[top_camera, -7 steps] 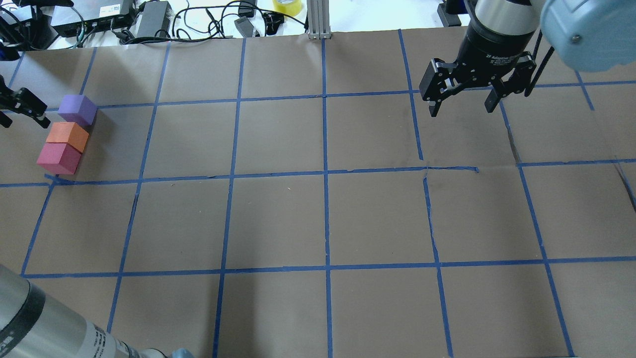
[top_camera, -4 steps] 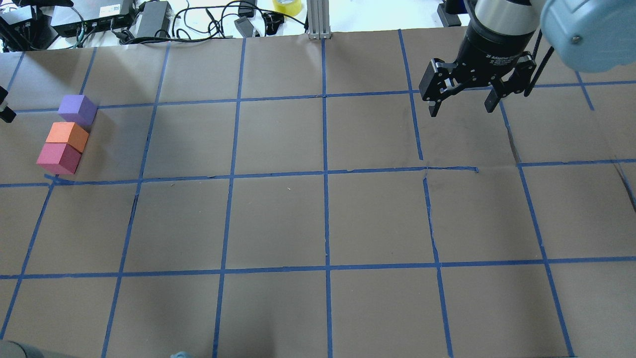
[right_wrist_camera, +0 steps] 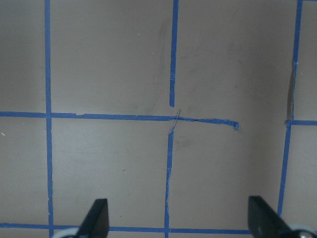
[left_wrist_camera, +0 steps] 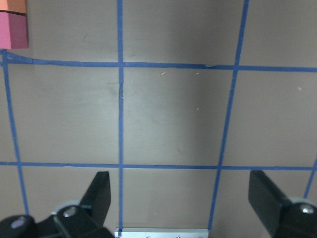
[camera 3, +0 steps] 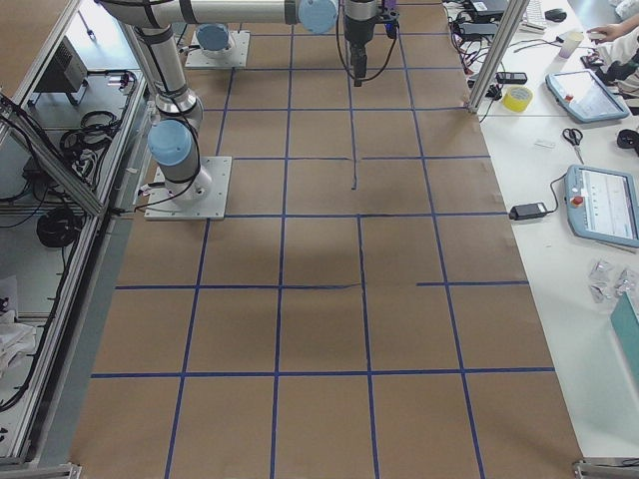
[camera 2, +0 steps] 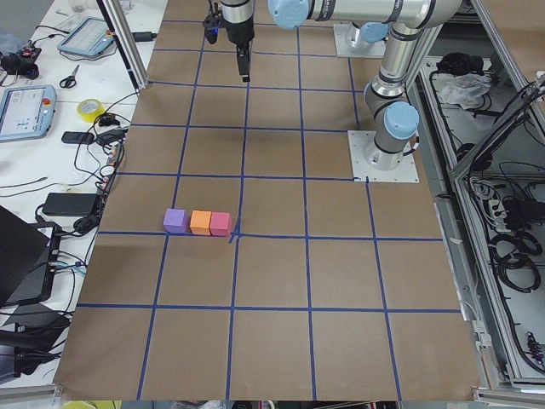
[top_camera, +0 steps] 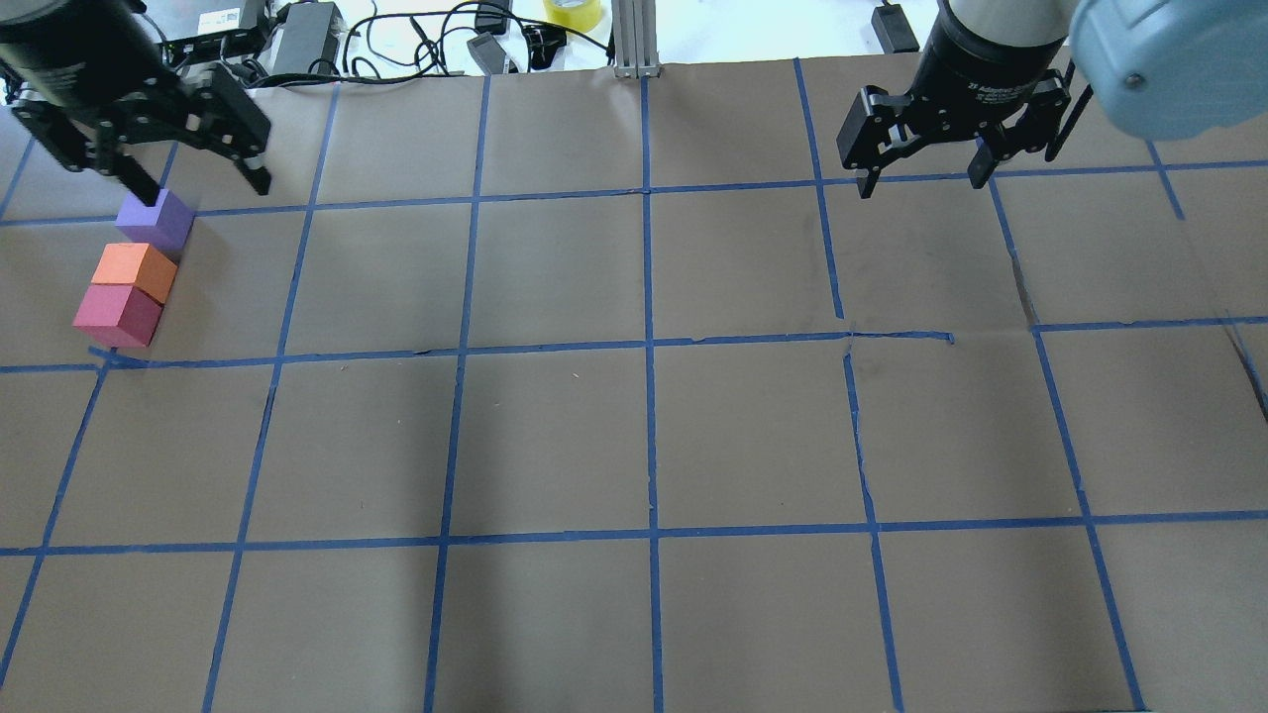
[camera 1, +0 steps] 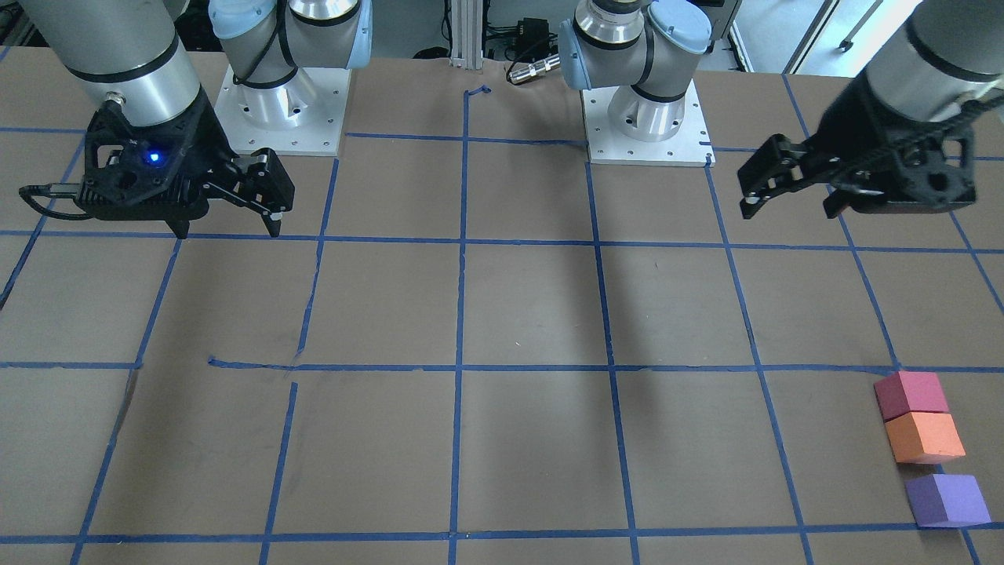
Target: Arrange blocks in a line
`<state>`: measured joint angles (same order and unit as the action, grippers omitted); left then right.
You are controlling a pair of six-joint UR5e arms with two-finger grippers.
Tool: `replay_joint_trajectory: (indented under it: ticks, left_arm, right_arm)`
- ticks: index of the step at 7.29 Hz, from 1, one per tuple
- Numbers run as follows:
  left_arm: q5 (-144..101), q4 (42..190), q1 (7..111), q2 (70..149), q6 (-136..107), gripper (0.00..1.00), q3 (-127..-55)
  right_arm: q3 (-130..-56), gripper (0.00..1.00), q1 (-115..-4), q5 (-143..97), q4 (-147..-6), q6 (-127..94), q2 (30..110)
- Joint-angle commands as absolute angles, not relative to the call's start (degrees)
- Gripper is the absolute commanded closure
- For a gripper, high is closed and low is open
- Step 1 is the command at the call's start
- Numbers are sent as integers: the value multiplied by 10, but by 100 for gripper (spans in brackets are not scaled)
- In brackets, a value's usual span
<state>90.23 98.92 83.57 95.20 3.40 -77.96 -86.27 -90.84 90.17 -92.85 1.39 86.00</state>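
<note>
Left gripper (top_camera: 198, 183) hangs with its fingers spread wide and nothing between them. From overhead one fingertip overlaps the far top edge of the purple block (top_camera: 154, 220). From the front the same gripper (camera 1: 791, 205) sits well back from that block (camera 1: 945, 501), toward the robot. I read it as raised off the table (top_camera: 555, 436). I cannot tell how far to the side of the block it stands.

On the robot's side of the purple block, just beside it with a slim gap in the front view, lies the orange block (top_camera: 134, 269). The pinkish-red block (top_camera: 116, 315) touches the orange one face to face, so the three form one short row. A blue tape line (top_camera: 297, 355) runs just past the row's end farthest from the purple block. The row lies close to the table's left end, and cables (top_camera: 416, 40) lie beyond the table's far edge, past the purple block.

Right gripper (top_camera: 921, 186) is also wide and holds nothing. It is well apart from the purple block, across several taped squares of brown paper.
</note>
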Motion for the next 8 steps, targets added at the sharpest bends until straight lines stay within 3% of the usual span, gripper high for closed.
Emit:
replay_joint_trajectory:
  ticks: [1,4,8]
  left_arm:
    - [907,887,937,948,-46,0,-800]
    - [909,882,947,912,-52,0,-859]
    - [906,882,947,910,-52,0,-860]
  right_arm:
    - [-860,0,-908,896,-931,11,870]
    - [-866,0,-905,897,-925,19,889]
    - [-867,0,-908,900,-916,19,889]
